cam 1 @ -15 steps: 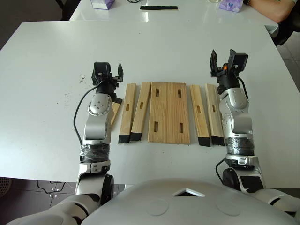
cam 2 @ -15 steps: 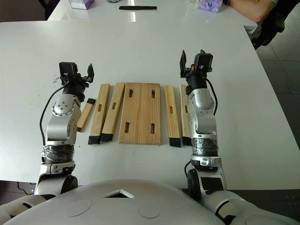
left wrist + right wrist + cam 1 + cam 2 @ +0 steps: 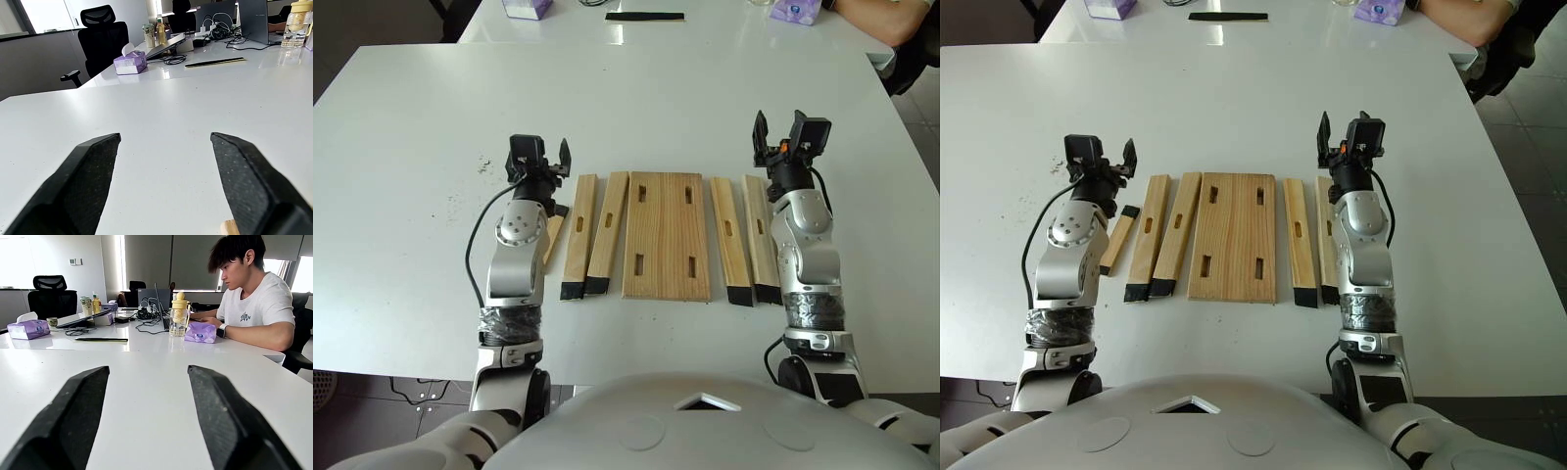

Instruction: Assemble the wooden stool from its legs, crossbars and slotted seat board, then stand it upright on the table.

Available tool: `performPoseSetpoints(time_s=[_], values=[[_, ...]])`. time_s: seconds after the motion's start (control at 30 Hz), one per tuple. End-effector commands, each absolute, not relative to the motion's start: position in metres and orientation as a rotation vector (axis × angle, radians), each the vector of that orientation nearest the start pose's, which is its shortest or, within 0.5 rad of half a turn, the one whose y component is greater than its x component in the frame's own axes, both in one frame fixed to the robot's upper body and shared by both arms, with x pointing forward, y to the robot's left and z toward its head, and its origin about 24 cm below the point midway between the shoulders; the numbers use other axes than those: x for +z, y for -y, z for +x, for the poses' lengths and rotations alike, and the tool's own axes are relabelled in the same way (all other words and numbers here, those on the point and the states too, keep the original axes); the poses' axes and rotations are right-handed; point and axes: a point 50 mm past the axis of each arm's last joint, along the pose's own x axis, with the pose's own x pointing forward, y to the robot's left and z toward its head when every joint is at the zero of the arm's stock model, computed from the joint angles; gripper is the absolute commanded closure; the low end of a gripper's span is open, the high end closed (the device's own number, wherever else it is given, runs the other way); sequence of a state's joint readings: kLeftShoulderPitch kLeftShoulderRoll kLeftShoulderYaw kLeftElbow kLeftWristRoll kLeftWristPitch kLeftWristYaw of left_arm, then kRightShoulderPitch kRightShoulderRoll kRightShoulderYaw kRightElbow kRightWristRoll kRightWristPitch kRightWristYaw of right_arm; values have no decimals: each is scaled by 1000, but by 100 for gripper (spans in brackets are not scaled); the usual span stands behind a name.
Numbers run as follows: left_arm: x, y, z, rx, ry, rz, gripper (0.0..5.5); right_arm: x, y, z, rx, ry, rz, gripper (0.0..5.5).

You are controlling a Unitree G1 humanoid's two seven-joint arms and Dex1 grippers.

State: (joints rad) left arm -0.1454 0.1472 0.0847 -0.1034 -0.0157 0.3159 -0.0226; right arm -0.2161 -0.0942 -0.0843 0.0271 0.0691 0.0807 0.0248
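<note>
Wooden seat board [image 3: 667, 235] lies flat between left gripper [image 3: 540, 160] and right gripper [image 3: 777, 135], both fully open and empty; legs [image 3: 579, 230] lie alongside each wrist. Hazard: a descending finger may knock adjacent legs askew.

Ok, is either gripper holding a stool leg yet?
No, the left gripper and right gripper are both open and empty; the legs lie flat on the table.
</note>
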Motion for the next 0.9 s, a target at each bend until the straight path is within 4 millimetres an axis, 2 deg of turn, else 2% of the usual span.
performPoseSetpoints(time_s=[0.03,0.27,0.33,0.5,0.9], values=[[78,-187,279,54,-76,122,236,88,173,295,-7,94,-27,251],[78,-188,278,66,-77,126,236,87,175,293,-9,95,10,251],[78,-189,277,74,-73,110,238,88,177,292,-15,95,21,225],[78,-189,276,69,-87,118,170,84,180,293,-45,59,-5,159],[72,-188,273,64,-125,118,170,85,177,290,-17,62,-15,159]])
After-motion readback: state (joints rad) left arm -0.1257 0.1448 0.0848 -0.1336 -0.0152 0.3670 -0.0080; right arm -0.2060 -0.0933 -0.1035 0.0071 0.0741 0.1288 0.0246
